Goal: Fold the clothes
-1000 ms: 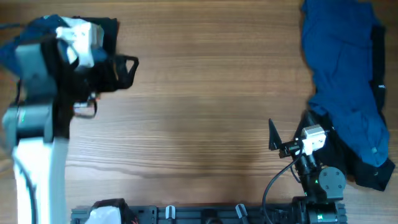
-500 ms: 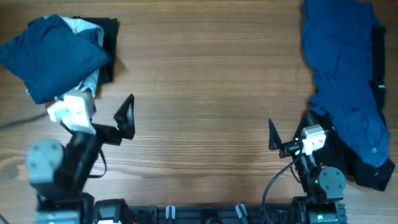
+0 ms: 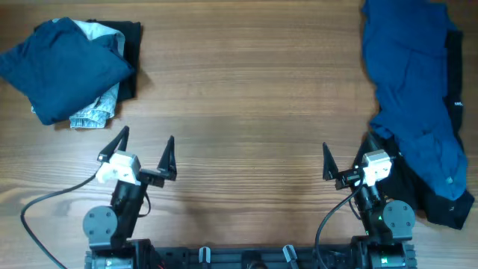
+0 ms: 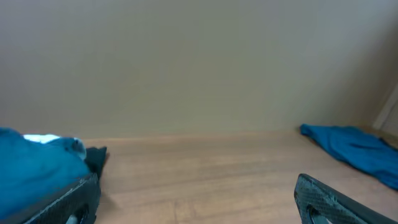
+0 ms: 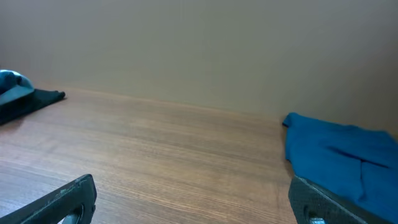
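A stack of folded clothes (image 3: 63, 67) lies at the far left: a royal-blue piece on top, pale washed denim (image 3: 97, 112) and a black piece (image 3: 131, 52) under it. A loose royal-blue garment (image 3: 411, 90) with a dark piece (image 3: 441, 205) beneath sprawls along the right edge. My left gripper (image 3: 144, 146) is open and empty near the front left. My right gripper (image 3: 347, 153) is open and empty, its right finger beside the loose garment. The stack (image 4: 37, 165) and the loose garment (image 4: 354, 149) show in the left wrist view. The loose garment (image 5: 342, 158) shows in the right wrist view.
The wooden table (image 3: 246, 112) spans the view. Both arm bases and a black rail (image 3: 246, 258) sit along the front edge. A cable (image 3: 45, 205) loops at the front left.
My left arm has drawn back from the stack at the far left to the front edge, open and empty. The stack lies uncovered. The right arm has not moved.
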`<state>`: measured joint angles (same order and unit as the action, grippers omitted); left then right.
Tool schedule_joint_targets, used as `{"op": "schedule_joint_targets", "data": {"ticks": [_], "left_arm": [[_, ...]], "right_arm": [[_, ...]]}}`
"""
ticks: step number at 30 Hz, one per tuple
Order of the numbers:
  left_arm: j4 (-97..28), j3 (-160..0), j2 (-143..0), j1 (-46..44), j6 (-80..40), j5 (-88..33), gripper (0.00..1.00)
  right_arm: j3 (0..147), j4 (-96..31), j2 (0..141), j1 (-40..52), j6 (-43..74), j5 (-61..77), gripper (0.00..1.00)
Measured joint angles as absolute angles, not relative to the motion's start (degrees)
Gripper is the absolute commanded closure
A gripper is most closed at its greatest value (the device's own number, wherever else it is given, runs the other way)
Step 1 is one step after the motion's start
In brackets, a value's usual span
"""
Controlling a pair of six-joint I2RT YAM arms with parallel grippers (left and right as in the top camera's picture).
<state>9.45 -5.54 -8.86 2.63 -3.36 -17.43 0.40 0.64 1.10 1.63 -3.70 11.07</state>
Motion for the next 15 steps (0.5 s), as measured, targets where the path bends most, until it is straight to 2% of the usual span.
{"op": "schedule_joint_targets", "data": {"ticks": [15], "left_arm": [[-1.5,-4.7,-1.6,2.6,-3.4,-14.1,0.00]], "right_arm": [[0.4,0.6,1.1,1.6,-3.7,11.1,0.00]]}}
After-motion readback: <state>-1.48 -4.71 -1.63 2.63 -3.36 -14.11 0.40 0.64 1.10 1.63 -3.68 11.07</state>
